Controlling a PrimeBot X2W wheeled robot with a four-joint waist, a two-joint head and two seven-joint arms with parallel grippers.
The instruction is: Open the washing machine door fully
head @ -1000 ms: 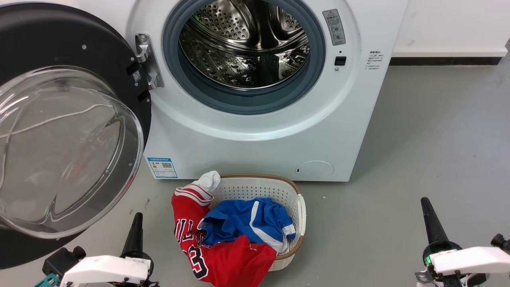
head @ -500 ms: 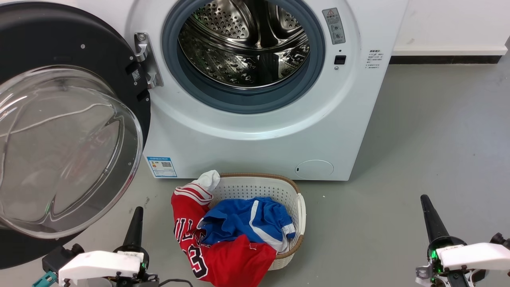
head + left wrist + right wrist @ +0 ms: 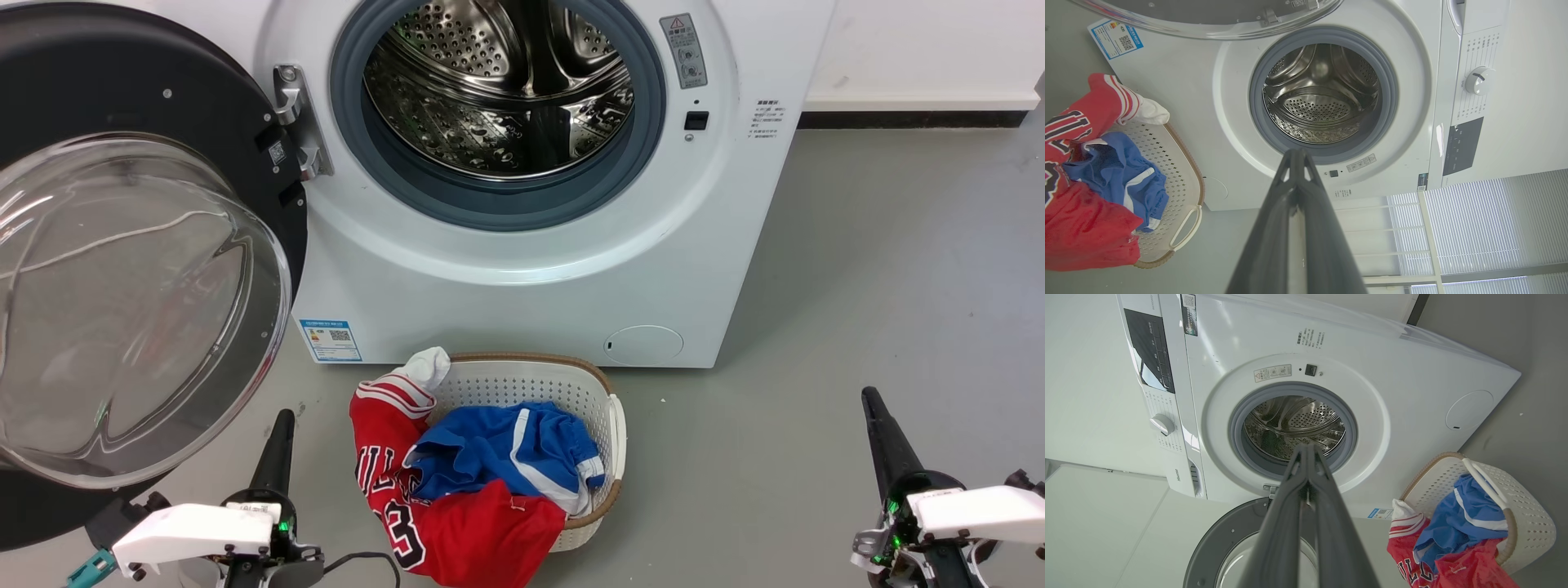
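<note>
L gripper [image 3: 285,418] edged fwd; door [image 3: 139,278] just left.

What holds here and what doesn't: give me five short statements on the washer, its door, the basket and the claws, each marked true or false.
1. The washing machine door stands swung open, left of the drum. True.
2. The drum holds clothes. False: it looks empty; the clothes lie in the laundry basket.
3. The laundry basket stands on the floor before the washing machine. True.
4. The left claw grips the door. False: it is shut on nothing, clear of the door.
5. The right claw gapes open. False: its fingers are together.
</note>
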